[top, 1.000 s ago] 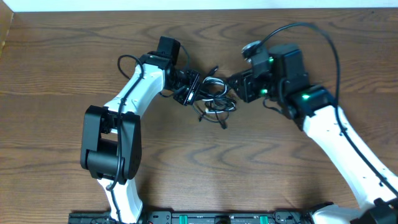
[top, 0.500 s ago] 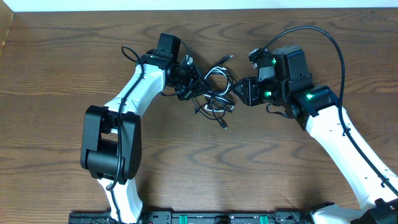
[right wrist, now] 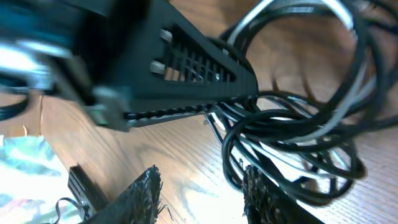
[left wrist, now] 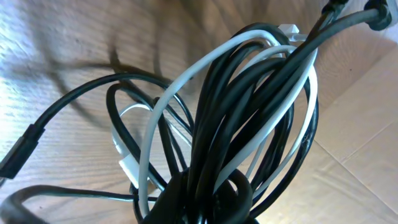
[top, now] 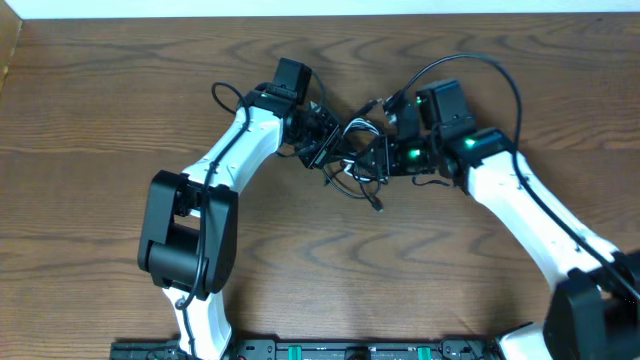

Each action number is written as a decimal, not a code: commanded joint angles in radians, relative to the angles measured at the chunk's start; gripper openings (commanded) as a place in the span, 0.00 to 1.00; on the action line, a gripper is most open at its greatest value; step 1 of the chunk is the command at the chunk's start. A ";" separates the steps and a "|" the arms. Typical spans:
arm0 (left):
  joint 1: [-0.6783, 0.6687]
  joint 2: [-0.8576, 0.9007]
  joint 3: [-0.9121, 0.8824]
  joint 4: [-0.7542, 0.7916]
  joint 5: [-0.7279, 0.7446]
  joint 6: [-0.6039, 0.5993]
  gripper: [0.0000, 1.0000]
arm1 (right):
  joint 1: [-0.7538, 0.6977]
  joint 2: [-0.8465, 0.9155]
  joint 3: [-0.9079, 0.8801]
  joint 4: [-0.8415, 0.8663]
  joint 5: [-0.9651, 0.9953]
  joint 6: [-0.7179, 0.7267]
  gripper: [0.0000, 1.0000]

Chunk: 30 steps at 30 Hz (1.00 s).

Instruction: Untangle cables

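**Both arms at the tangle, mid-table toward the far edge**

On my overhead feed the wooden table (top: 100, 150) fills the frame. The left arm (top: 235, 160) reaches up from the near edge and bends right. The right arm (top: 520, 210) comes in from the lower right and bends left. Their tips sit close together, with the knot between them.

The left gripper (top: 322, 140) is pressed together on the cables (top: 348, 172). From its wrist camera I see the strands gather into one tight bunch at the bottom of the picture and fan upward, lifted off the wood.

The right gripper (right wrist: 202, 193) stands spread. Its two rough pads (right wrist: 140, 193) are apart with bare wood between them. A few black loops lie just beside the right-hand pad, and I can't tell whether they touch it. One ribbed black finger (right wrist: 193, 68) of the left tool crosses the top of that view, right against the loops.

The bundle is mostly black cords, with one white cord (left wrist: 298, 99) wound through them. From above it reads as a small knot of loops between the two tools, part of it hanging above the table on the near side.

A white plug (left wrist: 287, 29) shows at the top of the bunch, and a black plug end (left wrist: 18, 155) trails off to the left. One loose end (top: 380, 207) points toward the near side of the table
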 commanded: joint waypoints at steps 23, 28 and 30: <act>-0.006 -0.021 -0.002 -0.006 0.010 -0.061 0.08 | 0.013 0.157 0.013 0.114 -0.050 0.024 0.33; -0.011 -0.021 -0.002 -0.035 0.009 -0.092 0.08 | 0.011 0.154 0.013 0.138 -0.085 0.026 0.37; -0.011 -0.021 -0.002 -0.041 0.010 -0.117 0.08 | 0.001 0.151 0.013 0.170 -0.141 0.026 0.37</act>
